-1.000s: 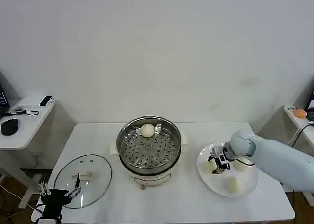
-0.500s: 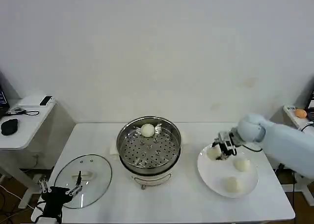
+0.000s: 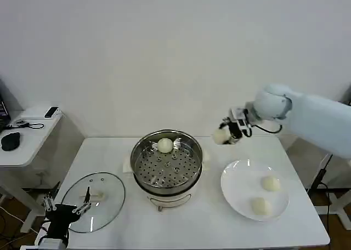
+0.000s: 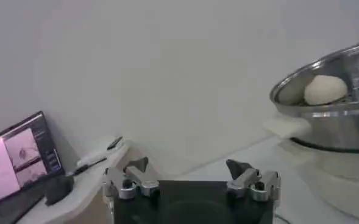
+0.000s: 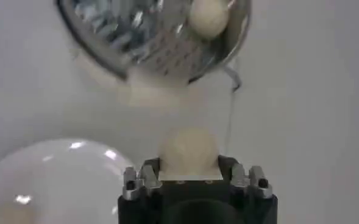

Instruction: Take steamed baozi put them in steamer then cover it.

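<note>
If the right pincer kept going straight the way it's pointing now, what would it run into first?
The right pincer, shut on a baozi, points across the table toward the steamer. Going straight on, it would probably meet the steamer's near rim first, though it hangs above the table, so it might pass just over.

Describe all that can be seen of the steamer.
The steamer is a round, shiny steel pot on a small white base, standing upright at the middle of the table. Inside sits a perforated steel tray with one bun resting near its far rim. It is uncovered: the lid lies flat on the table at its left. No tool touches it; the right tool, holding a bun, hangs in the air to its right.
</note>
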You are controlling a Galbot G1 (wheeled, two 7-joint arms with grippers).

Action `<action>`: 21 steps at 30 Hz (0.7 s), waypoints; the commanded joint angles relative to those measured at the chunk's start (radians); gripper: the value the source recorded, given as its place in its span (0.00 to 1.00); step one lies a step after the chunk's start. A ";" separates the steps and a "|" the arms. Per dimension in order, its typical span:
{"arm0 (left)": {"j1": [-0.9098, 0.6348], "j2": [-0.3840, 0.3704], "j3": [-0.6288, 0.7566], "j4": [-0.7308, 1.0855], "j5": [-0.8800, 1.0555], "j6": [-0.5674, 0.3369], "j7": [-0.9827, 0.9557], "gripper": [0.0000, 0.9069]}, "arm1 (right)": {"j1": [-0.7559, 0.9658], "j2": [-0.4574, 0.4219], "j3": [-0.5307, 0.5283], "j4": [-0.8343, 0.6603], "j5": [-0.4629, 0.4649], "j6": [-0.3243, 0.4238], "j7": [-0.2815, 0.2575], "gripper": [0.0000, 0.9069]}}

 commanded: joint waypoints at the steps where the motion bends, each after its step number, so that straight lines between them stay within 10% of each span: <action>1: -0.004 0.000 -0.008 0.001 -0.002 0.000 -0.001 1.00 | 0.100 0.236 -0.060 -0.039 0.160 -0.062 0.047 0.72; 21: 0.014 -0.012 -0.047 -0.037 0.008 -0.002 0.002 1.00 | -0.150 0.534 -0.049 -0.246 0.285 -0.254 0.186 0.72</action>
